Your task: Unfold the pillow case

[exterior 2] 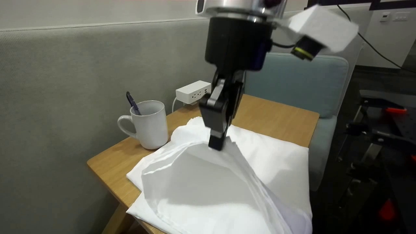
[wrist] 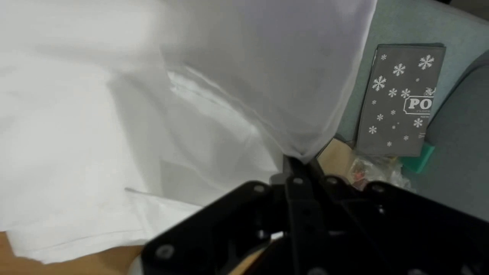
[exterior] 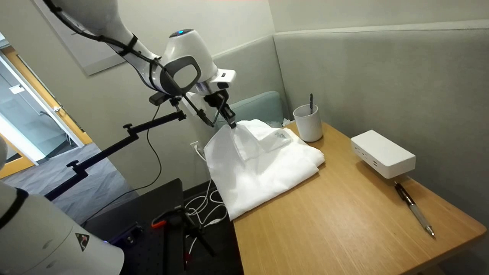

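The white pillow case (exterior: 263, 172) lies in wrinkled folded layers on one end of the wooden table; it also shows in an exterior view (exterior 2: 279, 159). My gripper (exterior: 232, 125) is shut on an edge of it and holds a raised flap above the lower layers. In an exterior view the fingertips (exterior 2: 217, 144) are at the top of this flap, with loose layers hanging below. In the wrist view the cloth (wrist: 76, 133) fills the left and top, and a gathered fold sits at the shut fingertips (wrist: 301, 158). The lowest layers are partly hidden by the flap.
A white mug (exterior: 308, 124) with a pen stands beside the cloth. A white box (exterior: 383, 153) with sockets and a pen (exterior: 414, 209) are farther along the table (exterior: 324, 221). A padded wall (exterior: 382, 84) backs the table. A snowflake-patterned item (wrist: 401, 99) shows in the wrist view.
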